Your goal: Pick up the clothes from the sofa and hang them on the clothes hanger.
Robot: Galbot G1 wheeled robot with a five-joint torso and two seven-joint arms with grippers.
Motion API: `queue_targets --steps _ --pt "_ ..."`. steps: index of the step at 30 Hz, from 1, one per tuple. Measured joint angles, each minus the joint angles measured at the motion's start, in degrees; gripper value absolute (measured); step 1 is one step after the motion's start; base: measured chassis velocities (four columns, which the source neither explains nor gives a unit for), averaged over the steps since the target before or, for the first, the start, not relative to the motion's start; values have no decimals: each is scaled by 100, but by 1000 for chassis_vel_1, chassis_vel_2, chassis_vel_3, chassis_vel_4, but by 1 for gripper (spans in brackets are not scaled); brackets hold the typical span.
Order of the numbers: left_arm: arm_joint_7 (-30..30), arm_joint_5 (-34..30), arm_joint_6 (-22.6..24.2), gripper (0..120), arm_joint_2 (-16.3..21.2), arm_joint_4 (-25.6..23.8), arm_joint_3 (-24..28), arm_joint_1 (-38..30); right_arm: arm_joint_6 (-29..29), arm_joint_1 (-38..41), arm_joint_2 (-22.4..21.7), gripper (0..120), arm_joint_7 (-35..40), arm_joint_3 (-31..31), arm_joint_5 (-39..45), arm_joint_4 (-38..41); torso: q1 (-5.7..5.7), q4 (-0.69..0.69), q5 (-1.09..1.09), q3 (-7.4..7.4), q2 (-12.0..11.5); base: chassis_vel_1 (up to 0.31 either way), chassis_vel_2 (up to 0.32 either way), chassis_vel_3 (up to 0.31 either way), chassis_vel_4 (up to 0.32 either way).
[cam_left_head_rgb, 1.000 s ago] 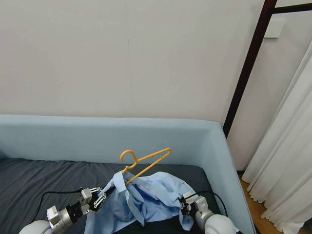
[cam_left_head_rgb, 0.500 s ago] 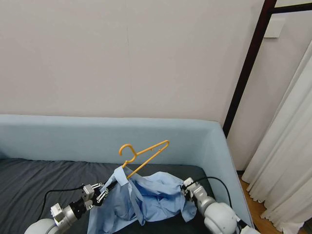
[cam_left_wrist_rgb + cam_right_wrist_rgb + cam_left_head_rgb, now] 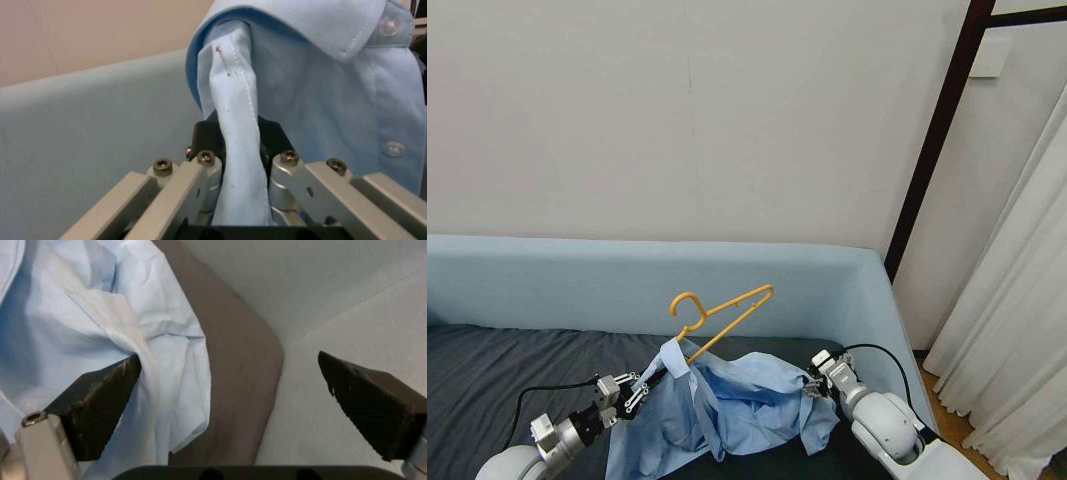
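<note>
Left gripper [image 3: 637, 388], low over the seat [image 3: 487, 372]: clenched on the shirt [image 3: 752, 405], with the button strip just under the collar pinched between both fingers [image 3: 177, 187] and the collar standing just beyond them. Right gripper [image 3: 227, 360], at the shirt's other side near the sofa corner: released, jaws wide. One finger touches the fabric edge and the other hangs over the sofa wall, so it holds nothing. The bulk of the shirt lies heaped on the seat between the two grippers, and only the collar end is raised. Just beyond the left gripper the hanger [image 3: 727, 318] rises tilted out of the collar, one bare arm sticking up to the right as high as the hook. How far its other arm sits inside the shoulder is hidden. Behind it stands the backrest [image 3: 577, 285]. Well beyond the right gripper is a dark pole [image 3: 932, 150], and whether it belongs to a rack cannot be told. Assessment: pick-up begun on one side only. The shirt is not yet clear of the sofa, and the hanging is under way, with one end of the hanger already in the shirt
</note>
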Motion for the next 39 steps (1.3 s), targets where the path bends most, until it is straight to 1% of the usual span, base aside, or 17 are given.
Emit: queue_targets --steps 2,4,6,7,9,15,19,23,26,29,30,31,33,35,36,38,39 --pt "-5 0 0 7 2 16 1 -19 0 -33 -22 100 -93 33 -167 0 0 0 1 0 0 0 0 0 0" --pt "-8 6 0 7 21 22 14 -24 0 -54 -112 100 -562 158 -709 -3 0 1 0 0 0 0 0 0 0" --pt "-9 9 0 7 25 22 18 -25 1 -55 -149 100 -733 192 -852 -8 0 1 0 0 0 0 0 0 0" --pt "-8 11 0 7 27 23 21 -24 1 -57 -250 100 -1186 249 -1199 -21 0 1 -1 0 0 0 0 0 0" --pt "-9 16 0 7 25 23 23 -28 5 -73 -423 100 -1757 254 -1608 -11 0 1 0 0 0 0 0 0 0" --pt "-11 23 1 7 13 4 25 -38 15 -91 -561 100 -2229 148 -1679 96 0 -1 0 0 0 0 0 0 0" --pt "-15 26 1 7 20 -33 -16 -2 25 -47 -703 100 -2792 31 -1641 117 0 3 0 0 0 0 0 0 0" --pt "-16 32 -5 7 21 -52 -44 19 27 -83 -822 100 -3104 -12 -1697 113 0 -1 0 0 0 0 0 0 0" --pt "-16 36 -18 7 18 -63 -51 28 58 -80 -802 100 -3117 75 -1423 107 0 -1 0 0 0 0 0 0 0" --pt "-16 37 -27 7 20 -66 -55 32 156 50 -669 100 -2632 235 -721 121 0 1 -1 0 0 0 0 0 0" --pt "-16 37 -27 7 20 -66 -55 32 156 50 -669 100 -2632 235 -721 121 0 1 -1 0 0 0 0 0 0" --pt "-19 37 -29 7 31 -66 -56 31 161 160 -597 100 -2340 323 -216 159 0 2 0 0 0 0 0 0 0" --pt "-27 37 -30 7 47 -85 -56 27 193 271 -540 100 -2094 414 269 209 0 3 -2 0 0 0 0 0 0" --pt "-36 35 -31 7 59 -115 -60 27 251 360 -493 100 -1992 443 763 240 0 0 -1 0 0 0 0 0 0" --pt "-36 35 -31 7 59 -115 -60 27 251 360 -493 100 -1992 443 763 240 0 0 -1 0 0 0 0 0 0" --pt "-41 31 -32 7 64 -143 -69 32 263 405 -438 100 -1945 422 1468 261 0 0 -2 0 0 0 0 0 0" --pt "-42 29 -34 7 68 -151 -72 34 253 408 -418 100 -1945 384 1661 262 0 1 -2 0 1 0 0 0 0"
